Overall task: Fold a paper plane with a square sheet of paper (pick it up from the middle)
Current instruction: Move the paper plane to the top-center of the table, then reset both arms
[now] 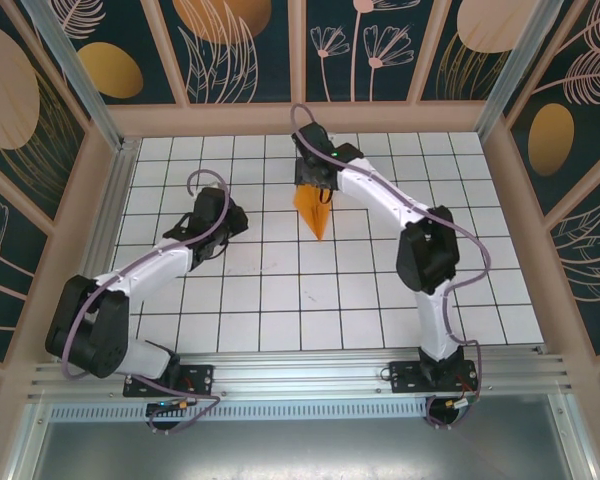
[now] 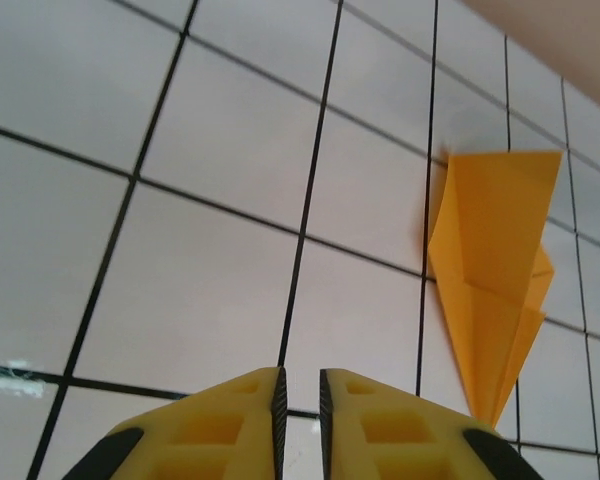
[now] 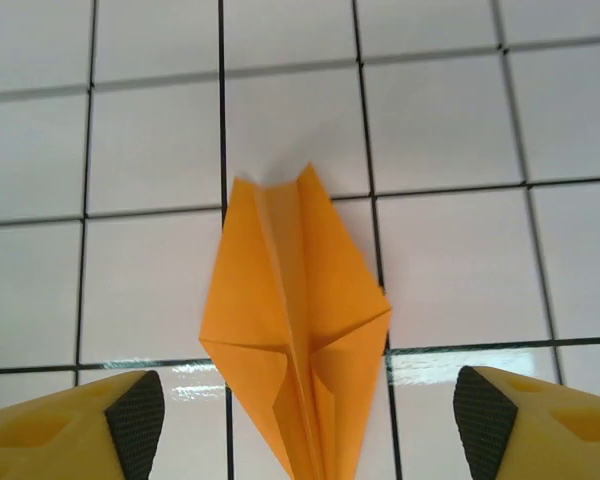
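Note:
The square sheet of paper now lies folded as an orange paper plane [image 1: 313,215] on the white tiled floor, nose toward the arms. My right gripper [image 1: 315,185] hovers over its wide rear end, open. In the right wrist view the paper plane [image 3: 295,320] lies between the wide-apart fingers of the right gripper [image 3: 310,410], touching neither pad. My left gripper [image 1: 234,216] sits about two tiles to the left of the plane. In the left wrist view the left gripper [image 2: 300,385] shows a narrow empty gap, and the paper plane [image 2: 495,270] lies off to its right.
The tiled floor [image 1: 280,290] has black grid lines and is boxed in by a wooden-framed back wall [image 1: 310,118] and side walls [image 1: 110,190]. A metal rail [image 1: 300,375] with both arm bases runs along the near edge.

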You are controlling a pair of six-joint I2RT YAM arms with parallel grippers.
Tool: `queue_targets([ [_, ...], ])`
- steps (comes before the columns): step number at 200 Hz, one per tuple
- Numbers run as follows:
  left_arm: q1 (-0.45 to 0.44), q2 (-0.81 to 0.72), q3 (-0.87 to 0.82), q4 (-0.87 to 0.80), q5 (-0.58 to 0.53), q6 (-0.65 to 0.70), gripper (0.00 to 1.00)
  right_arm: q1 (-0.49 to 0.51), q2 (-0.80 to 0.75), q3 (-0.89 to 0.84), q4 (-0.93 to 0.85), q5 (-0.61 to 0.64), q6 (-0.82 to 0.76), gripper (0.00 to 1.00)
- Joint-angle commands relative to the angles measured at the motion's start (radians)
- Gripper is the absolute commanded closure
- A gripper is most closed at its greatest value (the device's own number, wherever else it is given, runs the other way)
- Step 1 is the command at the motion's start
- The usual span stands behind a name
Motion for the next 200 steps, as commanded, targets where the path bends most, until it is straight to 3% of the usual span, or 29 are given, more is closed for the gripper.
queue_targets([
  [1,0.006,-0.070,0.058,-0.069,-0.198,0.062,0.73,-0.022,-0.205,-0.131,0.151,0.132,-0.007,0.14],
  [20,0.012,-0.110,0.084,-0.069,-0.314,0.114,0.62,-0.077,-0.383,-0.333,0.333,0.191,-0.041,0.01],
  [34,0.028,-0.137,0.085,-0.046,-0.367,0.144,0.53,-0.142,-0.496,-0.476,0.455,0.195,-0.071,0.01],
  [87,0.120,-0.253,-0.086,0.153,-0.534,0.303,0.02,-0.437,-0.810,-0.968,0.794,0.164,-0.109,0.01],
  [123,0.202,-0.286,-0.201,0.222,-0.558,0.378,0.01,-0.590,-0.927,-1.280,1.023,0.129,-0.146,0.01],
  [164,0.274,-0.269,-0.362,0.379,-0.598,0.370,0.01,-0.606,-0.953,-1.564,1.341,0.147,-0.284,0.01],
  [200,0.303,-0.263,-0.496,0.598,-0.593,0.454,0.01,-0.605,-0.869,-1.665,1.544,0.075,-0.361,0.01],
])
